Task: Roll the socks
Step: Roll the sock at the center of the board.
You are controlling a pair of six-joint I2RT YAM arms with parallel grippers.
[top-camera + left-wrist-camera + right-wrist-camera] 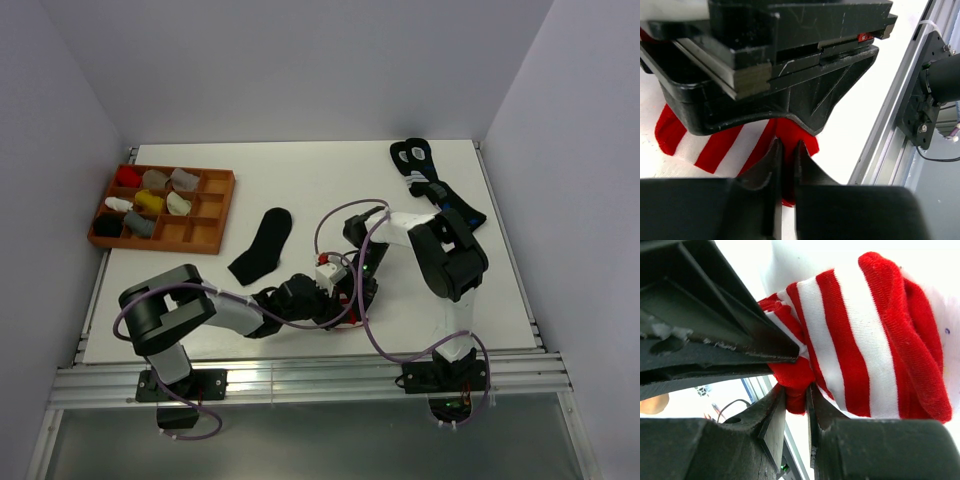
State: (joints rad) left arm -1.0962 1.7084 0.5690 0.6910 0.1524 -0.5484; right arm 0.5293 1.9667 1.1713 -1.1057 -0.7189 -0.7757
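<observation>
Your wrist views show the striped sock [860,335] pinched between narrow jaws by the left gripper [786,150] and right gripper [796,392], at the near edge of the table [300,180]. Only the top view shows the black sock [264,243], lying flat farther left.

Seen from the wrist I am driving: my right gripper [796,390] pinches a red fold at the near edge of the red-and-white striped sock [860,340], both dark fingers closed tight on the cloth. The sock lies bunched on the white table [950,300], its stripes running up and away from the fingers. The left gripper [785,352] fills the upper left, its tip against the same bunch; its grip I cannot judge from here. A dark cable [731,407] loops, blurred, at lower left.
</observation>
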